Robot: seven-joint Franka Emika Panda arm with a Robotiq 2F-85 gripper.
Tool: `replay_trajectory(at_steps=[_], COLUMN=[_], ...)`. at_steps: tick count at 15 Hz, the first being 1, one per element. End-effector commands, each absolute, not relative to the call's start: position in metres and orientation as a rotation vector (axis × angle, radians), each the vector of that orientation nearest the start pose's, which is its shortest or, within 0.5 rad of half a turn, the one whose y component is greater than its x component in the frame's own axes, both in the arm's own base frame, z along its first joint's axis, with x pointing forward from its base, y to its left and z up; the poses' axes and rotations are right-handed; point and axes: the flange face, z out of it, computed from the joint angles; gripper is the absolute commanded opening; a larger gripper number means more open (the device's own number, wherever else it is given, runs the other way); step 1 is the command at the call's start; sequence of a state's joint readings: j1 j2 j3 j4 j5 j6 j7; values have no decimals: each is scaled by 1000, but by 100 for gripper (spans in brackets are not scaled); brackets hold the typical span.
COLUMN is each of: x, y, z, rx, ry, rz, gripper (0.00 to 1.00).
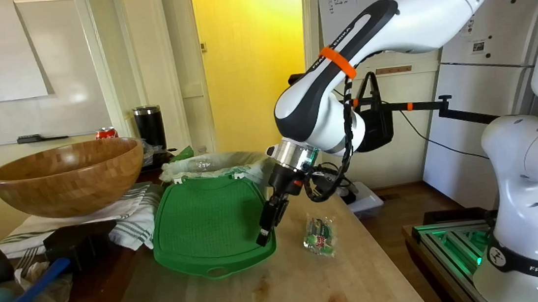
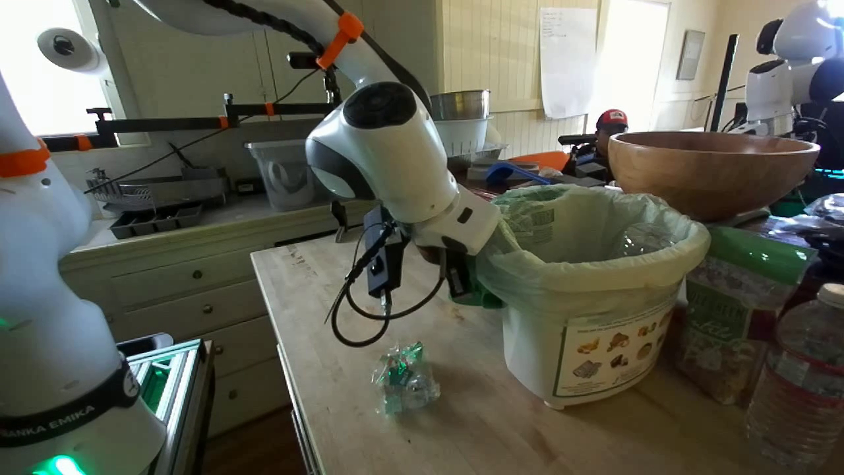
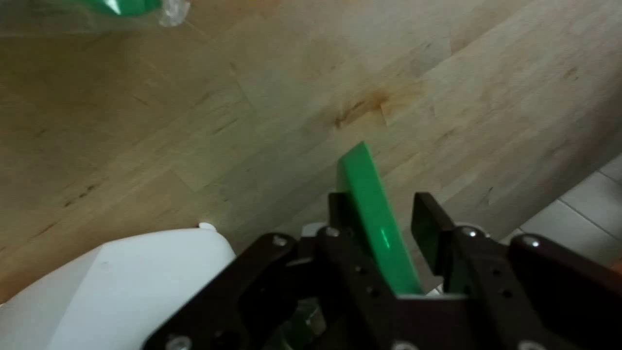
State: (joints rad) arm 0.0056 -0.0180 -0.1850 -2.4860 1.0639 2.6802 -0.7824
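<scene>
My gripper is open and tilted down at the side of a green lid. In the wrist view the lid's edge stands between the two fingers of the gripper. It lies close against the left finger, with a gap to the right finger. The lid hangs open from a white bin with a pale liner. A clear packet with green print lies on the wooden table, apart from the gripper. The packet also shows in an exterior view and partly in the wrist view.
A large wooden bowl stands on a striped towel beside the bin. A dark box and a blue-handled utensil lie near it. A food bag and a plastic bottle stand beside the bin.
</scene>
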Motion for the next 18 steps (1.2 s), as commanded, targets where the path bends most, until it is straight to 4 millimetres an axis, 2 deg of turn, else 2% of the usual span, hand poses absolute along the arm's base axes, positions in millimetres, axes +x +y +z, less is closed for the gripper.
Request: replay_trajectory(at_steps=[1,2,9,13,18], x=[469,469,466,460,461], y=[-115,-115,-111,-108,-96], z=[295,296,308,312,328], rx=[-2705,-2725,-2774,-2801,-2769], ry=[416,397,288,201,138], rz=[-548,-546,-560,-499,-503], gripper=[8,0,2,2,2])
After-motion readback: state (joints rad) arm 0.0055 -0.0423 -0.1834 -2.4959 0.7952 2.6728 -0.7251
